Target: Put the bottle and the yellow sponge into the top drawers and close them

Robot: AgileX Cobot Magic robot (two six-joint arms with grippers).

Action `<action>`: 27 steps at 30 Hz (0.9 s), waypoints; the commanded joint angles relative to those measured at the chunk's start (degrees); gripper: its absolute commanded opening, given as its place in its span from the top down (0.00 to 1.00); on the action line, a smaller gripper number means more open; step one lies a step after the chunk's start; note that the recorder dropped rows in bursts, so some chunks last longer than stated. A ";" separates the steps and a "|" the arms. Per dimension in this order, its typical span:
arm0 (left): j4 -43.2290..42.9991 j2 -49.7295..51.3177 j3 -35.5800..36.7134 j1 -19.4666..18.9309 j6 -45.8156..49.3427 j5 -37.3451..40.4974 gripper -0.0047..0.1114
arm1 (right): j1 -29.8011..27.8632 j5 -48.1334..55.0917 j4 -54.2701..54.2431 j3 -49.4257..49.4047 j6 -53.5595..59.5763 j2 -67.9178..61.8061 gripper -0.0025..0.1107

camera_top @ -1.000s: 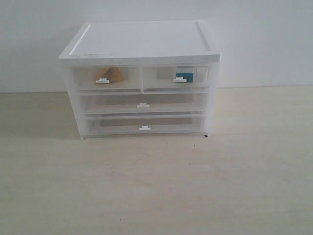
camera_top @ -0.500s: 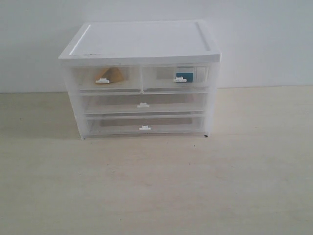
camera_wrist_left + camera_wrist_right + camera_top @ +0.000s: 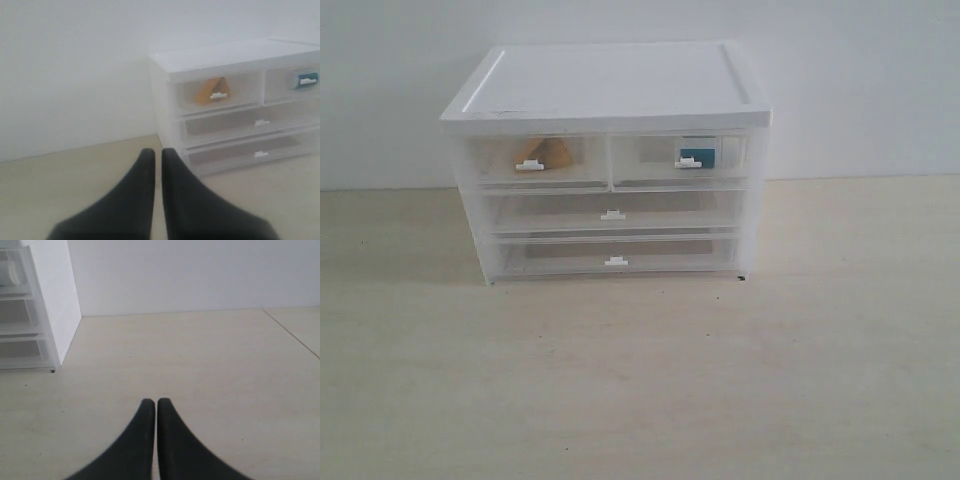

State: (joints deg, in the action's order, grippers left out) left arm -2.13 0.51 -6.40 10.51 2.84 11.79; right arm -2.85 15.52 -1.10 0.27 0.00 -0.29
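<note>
The white-topped cabinet (image 3: 610, 85) stands at the back of the table. Its two top drawers are pushed in. The yellow sponge (image 3: 546, 152) (image 3: 210, 90) shows through the left top drawer (image 3: 535, 160). The bottle (image 3: 698, 153) (image 3: 304, 80), teal below and white above, shows through the right top drawer (image 3: 680, 160). My left gripper (image 3: 158, 151) is shut and empty, well back from the cabinet's left front corner. My right gripper (image 3: 152, 402) is shut and empty over bare table, to the right of the cabinet (image 3: 55, 300). Neither gripper appears in the exterior view.
Two full-width translucent drawers (image 3: 612, 213) (image 3: 615, 258) sit shut below the top pair. A pale wall runs close behind the cabinet. A seam (image 3: 292, 335) crosses the table to the far right in the right wrist view.
</note>
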 commanded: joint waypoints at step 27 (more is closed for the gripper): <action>2.80 -0.51 6.40 -9.22 -2.03 4.34 0.92 | 0.19 -0.65 0.13 -0.27 0.00 0.29 0.98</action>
State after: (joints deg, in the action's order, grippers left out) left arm 0.00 0.15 -0.19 1.38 1.57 16.23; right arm -2.85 15.47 -1.10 0.27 0.00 -0.29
